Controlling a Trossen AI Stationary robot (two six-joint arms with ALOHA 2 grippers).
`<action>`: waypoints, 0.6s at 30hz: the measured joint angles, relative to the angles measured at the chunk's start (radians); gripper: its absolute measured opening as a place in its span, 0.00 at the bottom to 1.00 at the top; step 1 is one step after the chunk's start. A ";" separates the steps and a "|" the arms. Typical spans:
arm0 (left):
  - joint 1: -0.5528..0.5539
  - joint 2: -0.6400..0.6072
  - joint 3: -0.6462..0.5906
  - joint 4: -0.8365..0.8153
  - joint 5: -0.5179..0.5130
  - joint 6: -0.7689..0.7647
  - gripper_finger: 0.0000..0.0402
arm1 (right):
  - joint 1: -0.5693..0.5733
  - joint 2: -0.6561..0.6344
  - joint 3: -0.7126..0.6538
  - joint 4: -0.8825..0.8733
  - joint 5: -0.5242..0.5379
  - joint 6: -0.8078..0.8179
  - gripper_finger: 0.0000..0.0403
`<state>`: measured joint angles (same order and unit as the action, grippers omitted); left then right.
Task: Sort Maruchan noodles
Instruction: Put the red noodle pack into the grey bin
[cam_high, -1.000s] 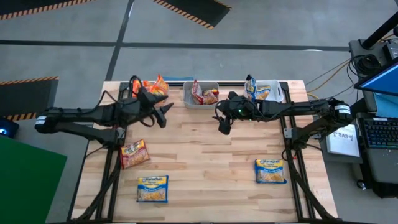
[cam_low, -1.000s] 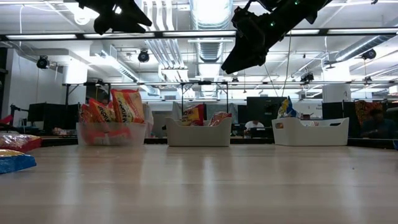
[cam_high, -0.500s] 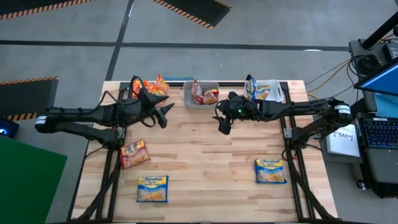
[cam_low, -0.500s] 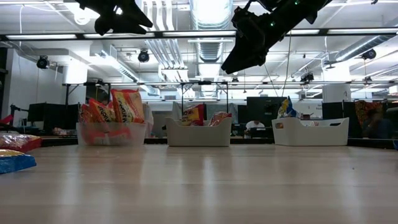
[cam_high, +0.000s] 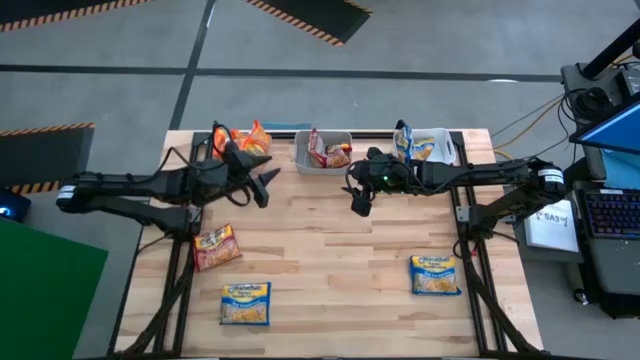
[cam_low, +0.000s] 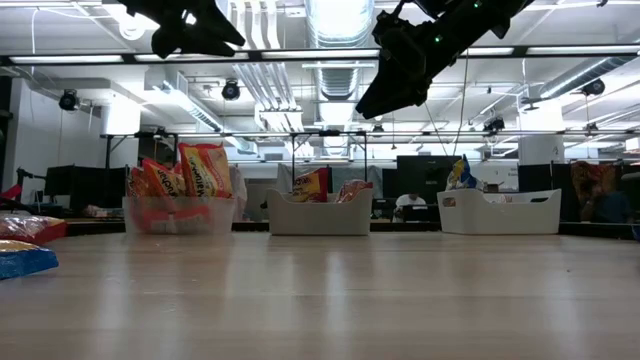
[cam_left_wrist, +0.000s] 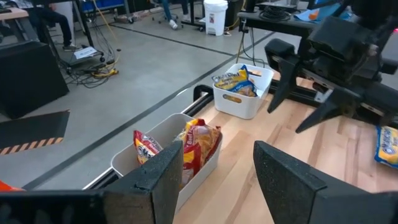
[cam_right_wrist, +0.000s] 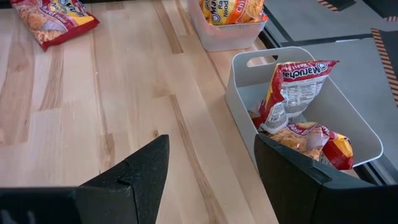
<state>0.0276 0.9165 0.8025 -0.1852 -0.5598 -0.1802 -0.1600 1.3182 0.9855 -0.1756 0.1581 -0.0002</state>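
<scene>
My left gripper (cam_high: 265, 185) hangs open and empty above the table, near the far left bin (cam_high: 240, 140) that holds orange packets. My right gripper (cam_high: 360, 203) hangs open and empty above the table's middle, near the middle bin (cam_high: 323, 150) that holds red packets (cam_right_wrist: 292, 87). The far right bin (cam_high: 425, 145) holds blue-and-yellow packets. A red packet (cam_high: 215, 247) and a blue packet (cam_high: 245, 303) lie flat at the near left. Another blue packet (cam_high: 435, 274) lies flat at the near right. In the low view both grippers, left (cam_low: 190, 25) and right (cam_low: 400, 70), are well above the table top.
The three bins stand in a row along the table's far edge. The wooden top (cam_high: 330, 260) between the loose packets is bare. A desk with a laptop and cables (cam_high: 600, 190) stands beyond the table's right edge. In the left wrist view the right arm's gripper (cam_left_wrist: 323, 81) shows opposite.
</scene>
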 joint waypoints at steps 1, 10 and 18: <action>-0.005 0.000 -0.002 0.000 0.000 0.000 0.45 | 0.000 0.000 0.000 0.000 0.000 0.000 0.56; -0.077 0.011 -0.047 -0.007 0.064 -0.015 0.45 | 0.000 0.014 -0.002 0.123 -0.002 0.101 0.56; -0.165 0.100 -0.060 -0.088 0.344 -0.085 0.45 | 0.020 0.065 0.000 0.138 -0.620 0.187 0.56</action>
<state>-0.1372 1.0163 0.7425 -0.2728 -0.2153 -0.2657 -0.1403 1.3833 0.9859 -0.0372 -0.4619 0.1865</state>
